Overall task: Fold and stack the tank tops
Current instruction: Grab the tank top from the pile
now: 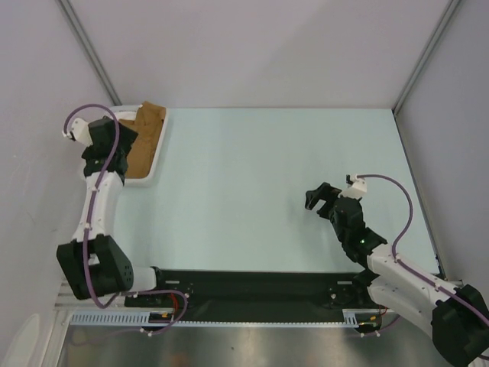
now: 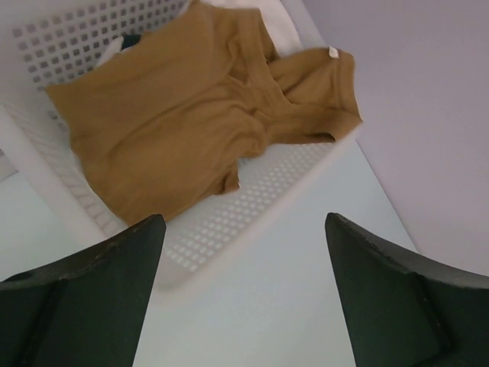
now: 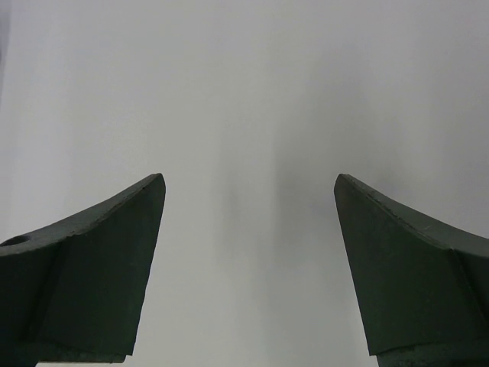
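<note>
Lilac-grey walls (image 1: 252,46) closed in a pale mint worktop (image 1: 252,168), and a metal post ran up each far corner. Most of the worktop lay bare, without marks.

At the far left corner sat a white lattice basket (image 1: 158,153). The left arm (image 1: 99,199) reached over it and hid much of its near side from above. The wrist view cut off the basket's outer edges.

A tan tank top (image 2: 168,122) lay crumpled in the basket, with one strap end draped over the rim toward the wall. Its folds were bunched, so front and back could not be told apart.

The left gripper (image 2: 244,222) hung well above the basket. Its jaws were spread wide, touching nothing. The right gripper (image 3: 248,183) hovered over bare worktop well to the right, also spread wide and holding nothing; its wrist view showed only blank, blurred surface.

A sliver of white cloth (image 2: 279,23) and a small dark edge (image 2: 130,40) peeked from beneath the tan tank top. Too little showed to tell what they belonged to.
</note>
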{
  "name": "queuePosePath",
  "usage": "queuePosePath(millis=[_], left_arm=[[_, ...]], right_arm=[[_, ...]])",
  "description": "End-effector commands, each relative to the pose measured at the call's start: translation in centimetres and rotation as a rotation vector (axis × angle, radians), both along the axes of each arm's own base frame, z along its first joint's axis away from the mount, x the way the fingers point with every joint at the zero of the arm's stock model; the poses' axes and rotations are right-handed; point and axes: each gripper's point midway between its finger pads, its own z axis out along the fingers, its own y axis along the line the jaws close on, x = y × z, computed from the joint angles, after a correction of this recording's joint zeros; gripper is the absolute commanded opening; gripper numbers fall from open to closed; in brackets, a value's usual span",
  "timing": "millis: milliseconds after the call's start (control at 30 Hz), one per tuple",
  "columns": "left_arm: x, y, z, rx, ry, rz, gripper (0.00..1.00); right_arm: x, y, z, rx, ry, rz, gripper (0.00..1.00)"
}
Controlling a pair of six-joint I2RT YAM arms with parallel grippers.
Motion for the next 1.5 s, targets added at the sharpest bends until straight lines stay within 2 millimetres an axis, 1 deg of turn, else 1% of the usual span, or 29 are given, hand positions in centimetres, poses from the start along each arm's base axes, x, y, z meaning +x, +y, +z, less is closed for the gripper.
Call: queuePosePath(millis=[0,33,67,167,233,300,333,367,500,533,567,633,667,767,833,867,933,967,1000,1033,1100,1133,1200,1233,1300,1333,1367,1433,1467], left_arm=[[1.1,4.1,0.9,0.021,0.025,0.168,0.92],[1.5,4.9,1.5,0.035,0.021,0.192,0.92],[2.0,6.2,0.0,0.051,0.063,0.234,0.92],[3.6,7.9,-1.2,0.075,0.096,0.269,0.92],[5.2,9.2,-5.0,0.081,0.202,0.262,0.89],[6.4,10.5,-5.1,0.123,0.274,0.262,0.87],[7.3,11.0,-8.3,0.134,0.367,0.248,0.87],[8.0,11.5,-7.7,0.154,0.391,0.251,0.87],[9.1,13.0,-11.9,0.188,0.550,0.204,0.85],[9.3,12.9,-13.6,0.164,0.580,0.182,0.82],[9.3,13.3,-13.7,0.150,0.584,0.183,0.79],[9.7,12.9,-14.2,0.133,0.573,0.137,0.58],[9.8,13.0,-13.7,0.141,0.555,0.137,0.38],[9.5,12.3,-11.1,0.139,0.490,0.129,0.00],[9.2,11.8,-9.2,0.125,0.431,0.144,0.00],[9.0,10.8,-8.7,0.118,0.403,0.131,0.00],[8.5,9.0,-4.1,0.111,0.266,0.138,0.00],[8.4,7.3,-4.0,0.111,0.228,0.121,0.00],[7.5,6.2,-0.3,0.103,0.119,0.141,0.00],[7.0,5.2,-0.5,0.095,0.078,0.137,0.00],[6.5,1.9,1.6,0.064,-0.036,0.081,0.00],[5.3,0.7,4.1,0.059,-0.119,0.066,0.00],[4.1,-2.3,4.3,0.046,-0.189,0.018,0.00],[2.5,-3.0,7.1,0.051,-0.275,0.022,0.00],[1.0,-4.9,7.7,0.050,-0.319,-0.022,0.00],[-1.1,-4.9,10.2,0.058,-0.400,-0.021,0.00],[-1.8,-6.8,12.0,0.059,-0.465,-0.072,0.00],[-4.0,-7.7,15.5,0.091,-0.565,-0.108,0.00],[-6.0,-8.9,18.7,0.094,-0.651,-0.150,0.00]], right_arm=[[0.5,1.4,0.9,0.032,-0.030,0.052,0.96],[0.6,1.4,1.0,0.031,-0.029,0.054,0.95],[0.6,1.4,0.9,0.025,-0.026,0.052,0.95],[0.7,1.2,0.6,0.009,-0.020,0.043,0.96],[0.6,1.0,0.8,0.002,-0.024,0.042,0.96],[0.5,0.9,0.7,-0.002,-0.026,0.042,0.96],[0.5,0.9,0.7,0.000,-0.027,0.042,0.96],[0.5,0.9,0.9,0.001,-0.036,0.041,0.96],[0.4,0.7,0.9,-0.001,-0.039,0.034,0.96],[0.5,0.6,0.9,-0.006,-0.038,0.032,0.96],[0.5,0.7,0.9,-0.006,-0.038,0.037,0.96],[0.5,0.7,1.0,-0.007,-0.039,0.036,0.95],[0.5,0.7,0.9,-0.008,-0.038,0.035,0.95],[0.6,0.6,0.8,-0.011,-0.034,0.032,0.95],[0.6,0.8,0.7,-0.008,-0.032,0.039,0.95],[0.6,0.9,0.8,-0.007,-0.031,0.042,0.95],[0.7,1.0,0.6,-0.005,-0.025,0.043,0.95],[0.7,1.1,0.7,-0.005,-0.028,0.048,0.95],[0.7,1.1,0.6,-0.009,-0.027,0.048,0.95],[0.7,1.1,0.5,-0.015,-0.022,0.049,0.95],[0.7,0.9,0.6,-0.022,-0.022,0.041,0.95],[0.7,0.8,0.5,-0.026,-0.021,0.041,0.95],[0.7,0.7,0.5,-0.029,-0.024,0.035,0.95],[0.7,0.7,0.5,-0.031,-0.026,0.036,0.95],[0.7,0.7,0.4,-0.034,-0.023,0.038,0.94],[0.7,0.7,0.4,-0.035,-0.023,0.039,0.95],[0.8,0.7,0.4,-0.031,-0.024,0.038,0.94],[0.8,0.9,0.3,-0.030,-0.020,0.045,0.95],[0.8,1.0,0.3,-0.030,-0.018,0.048,0.95]])
